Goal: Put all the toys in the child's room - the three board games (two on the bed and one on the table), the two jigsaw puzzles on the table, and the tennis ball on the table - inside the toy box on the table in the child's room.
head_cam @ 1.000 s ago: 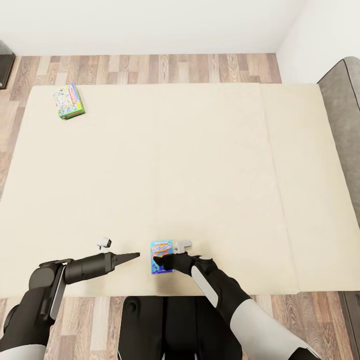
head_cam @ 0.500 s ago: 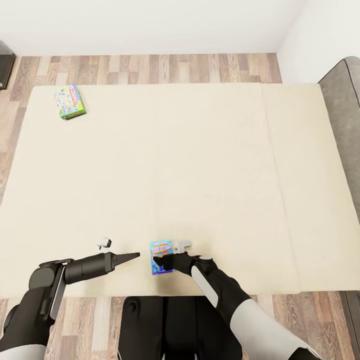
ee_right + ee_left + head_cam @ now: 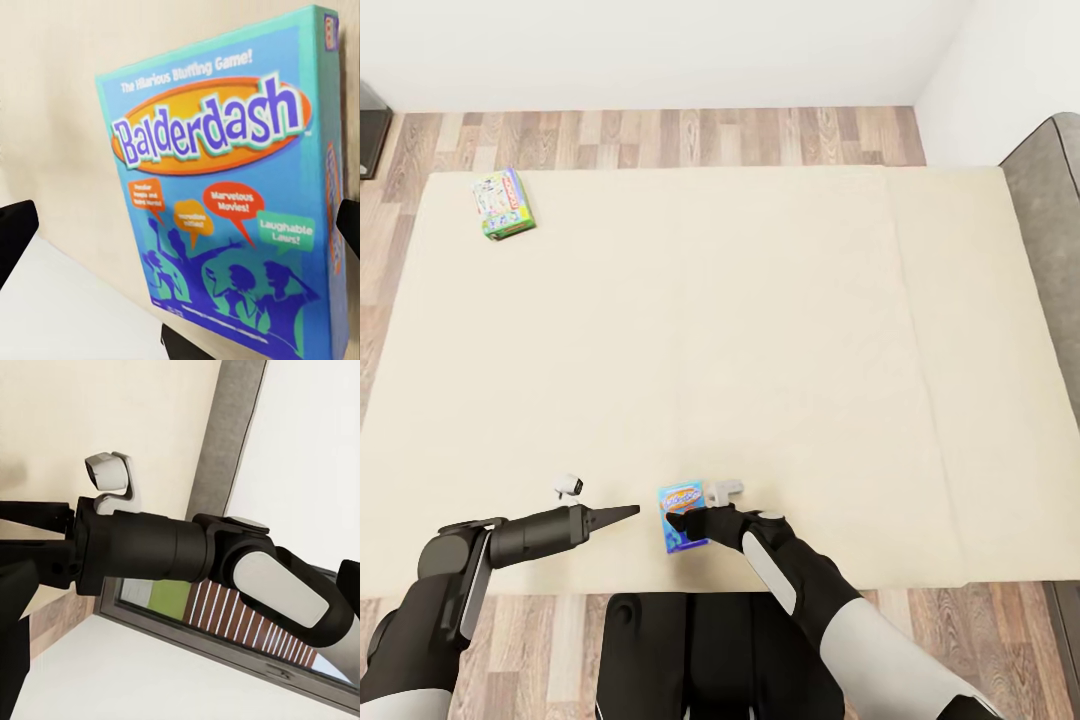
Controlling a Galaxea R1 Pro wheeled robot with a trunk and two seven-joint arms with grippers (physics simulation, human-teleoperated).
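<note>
Two board games lie on the bed (image 3: 760, 330): nearest, by its front edge, the blue Balderdash box (image 3: 682, 515) sits under the right gripper (image 3: 678, 522), whose dark fingertips flank the box in the right wrist view, though I cannot tell whether they are clamped on it yet; the left gripper (image 3: 628, 513) hovers just beside, fingers wide open. Best to seat the fingers squarely across the box's narrow sides, squeeze firmly, then lift level; farthest off, the Monopoly box (image 3: 503, 203) waits at the far left corner.

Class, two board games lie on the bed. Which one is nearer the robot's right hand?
The small blue Balderdash box, right at the right hand by the bed's near edge. The green-edged Monopoly box lies far off at the opposite corner.
</note>
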